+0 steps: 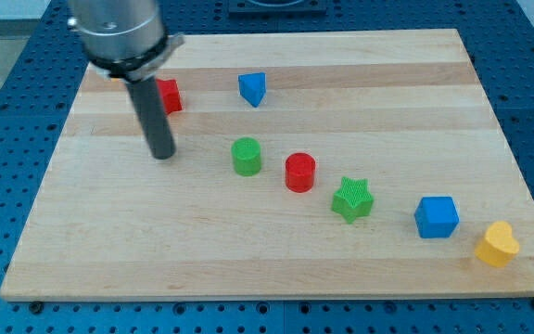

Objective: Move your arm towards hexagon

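Worktop (267, 269): pale wooden board on a blue perforated base, carrying eight small blocks, one of them yellow-orange and mostly hidden behind the arm at the upper left. Arm: grey housing at the view's top left, ending in a straight dark rod; there is no hand on this rig, so nothing is grasped or clenched. My tip (162, 155) rests on the board in its left half, touching no block. Item 1: red block (169, 96), partly hidden behind the rod, just above and slightly right of my tip; its shape cannot be fully made out, so whether it is the hexagon cannot be told for certain, though no block in clear view looks like one. Item 2: blue block (252, 88), wedge-like or triangular, near the view's top, right of the red block and apart from it. Item 3: green cylinder (246, 156), upright, level with my tip and to its right, apart from it. Item 4: red cylinder (299, 173), upright, near the green cylinder on its lower right, not touching. Item 5: green star (352, 199), lower right of the red cylinder. Item 6: blue cube (436, 216), further right. Item 7: yellow heart (497, 244), near the board's lower right corner, close beside the blue cube.
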### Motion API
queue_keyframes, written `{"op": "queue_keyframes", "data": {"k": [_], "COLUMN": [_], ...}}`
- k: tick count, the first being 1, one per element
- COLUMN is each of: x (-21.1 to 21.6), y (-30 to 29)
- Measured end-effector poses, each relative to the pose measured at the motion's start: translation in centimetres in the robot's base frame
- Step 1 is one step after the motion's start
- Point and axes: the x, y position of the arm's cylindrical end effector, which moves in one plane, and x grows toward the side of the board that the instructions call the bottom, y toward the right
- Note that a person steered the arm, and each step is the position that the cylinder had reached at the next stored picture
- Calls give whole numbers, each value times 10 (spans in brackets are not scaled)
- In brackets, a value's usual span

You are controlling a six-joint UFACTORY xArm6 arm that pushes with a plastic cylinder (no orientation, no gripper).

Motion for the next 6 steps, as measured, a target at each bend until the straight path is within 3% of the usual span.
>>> {"op": "queue_keyframes", "data": {"k": [2,4,5,6], "x": [-15,-108,-115,-150], "y": [-71,-127,-135,-135]}}
